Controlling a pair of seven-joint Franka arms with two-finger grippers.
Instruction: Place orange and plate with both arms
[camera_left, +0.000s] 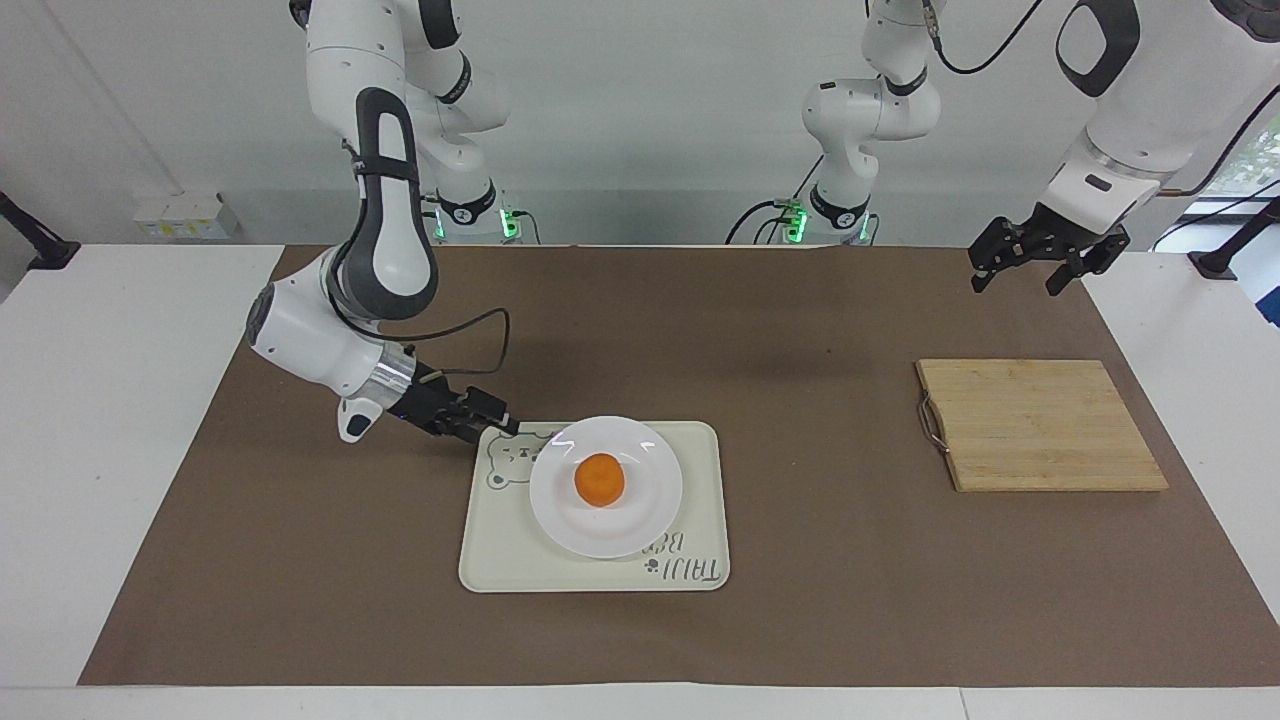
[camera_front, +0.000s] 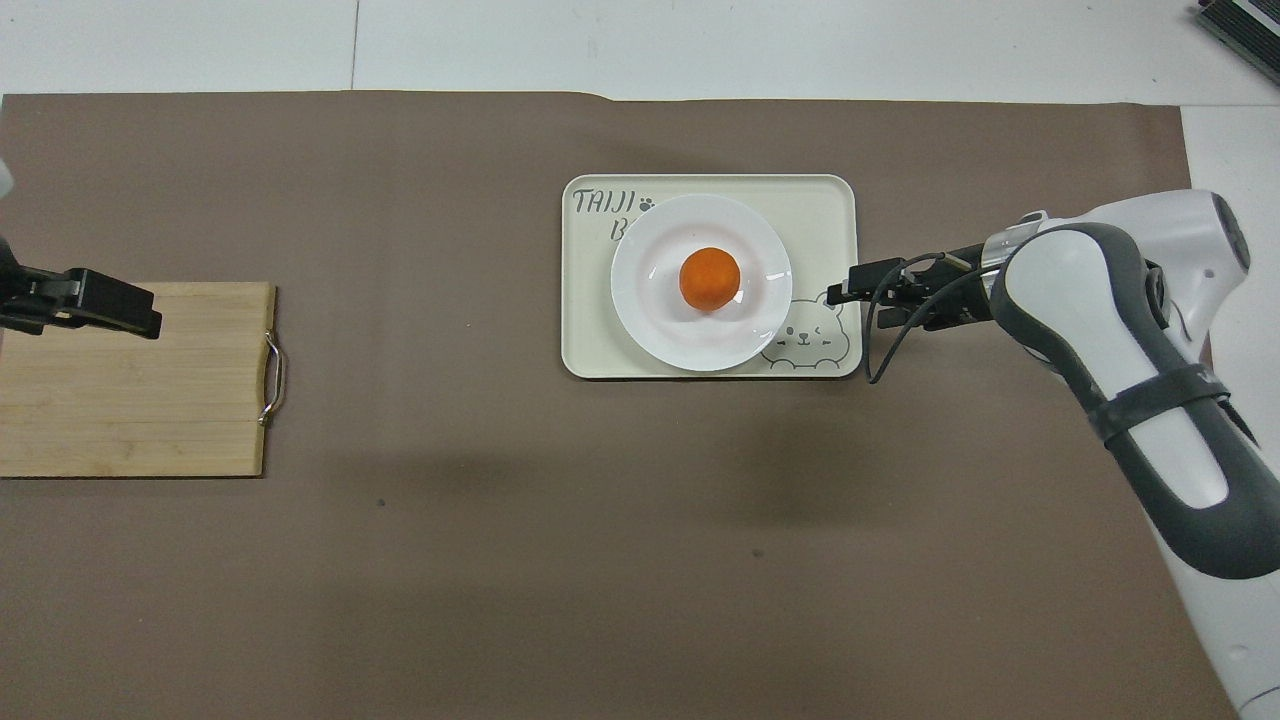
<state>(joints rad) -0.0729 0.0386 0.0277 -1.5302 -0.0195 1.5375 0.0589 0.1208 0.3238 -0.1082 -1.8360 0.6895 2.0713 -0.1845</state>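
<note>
Orange (camera_left: 600, 479): sitting in the middle of the plate; it is round, so it has no long way and no way it points.
Plate (camera_left: 640, 520): lying flat on the tray, face up; it is round too, with no long way.
Tray (camera_left: 700, 470): lying on the brown mat on the counter (camera_left: 120, 400), its long sides running from one arm's end to the other; the bear drawing is at the right arm's end.
Right claw (camera_left: 508, 427): hanging low at the tray's edge, just beside the bear, pointing at the plate but not touching it; it is holding nothing, and its fingers are wide apart.
Left claw (camera_left: 1030, 268): waiting up in the air over the left arm's end of the mat, fingers spread wide, holding nothing.
Cutting board (camera_left: 1040, 425): lying flat toward the left arm's end, well apart from the tray.
</note>
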